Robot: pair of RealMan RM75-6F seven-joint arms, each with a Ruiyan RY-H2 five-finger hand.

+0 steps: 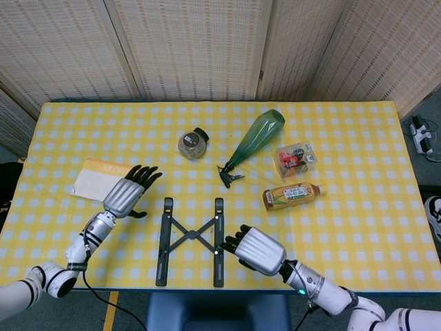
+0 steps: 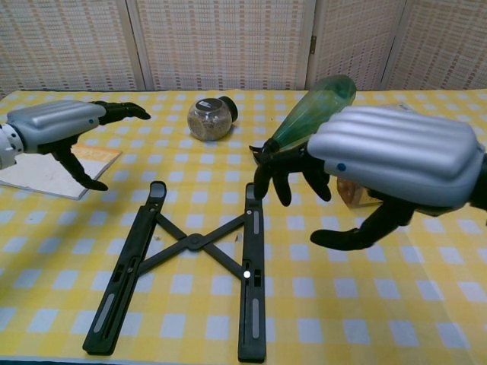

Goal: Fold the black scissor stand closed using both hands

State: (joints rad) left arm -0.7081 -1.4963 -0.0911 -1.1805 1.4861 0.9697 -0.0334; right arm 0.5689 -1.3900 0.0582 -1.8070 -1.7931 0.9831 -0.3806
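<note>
Stand: black scissor stand (image 1: pixel 190 240) is lying flat on the worktop (image 1: pixel 358 227) near the front edge, about mid-width; its crossed links are still spreading the two rails apart, so the fold is not yet done.
Axis: each rail is running front to back, long axis pointing from the front edge toward the far edge; the rails are sitting roughly parallel, and closing appears to mean bringing them together sideways.
Left hand: left hand (image 1: pixel 125 196) is hovering just beside the far end of the left rail, not touching it, fingers (image 1: pixel 142 174) spread and holding nothing.
Right hand: right hand (image 1: pixel 257 249) is hovering close beside the right rail, fingers (image 2: pixel 268 170) apart and curling downward, empty; contact with the rail cannot be confirmed.
Purpose: the hands are flanking the stand on opposite sides, judged to be setting up an inward push on both rails.
Bystanders: green bottle (image 1: pixel 256 138), drink bottle (image 1: pixel 291 195) and glass jar (image 1: pixel 192 143) are lying toward the middle and far side, apart from the stand; booklet (image 1: pixel 93 178) is lying near the left edge beyond the left hand.
</note>
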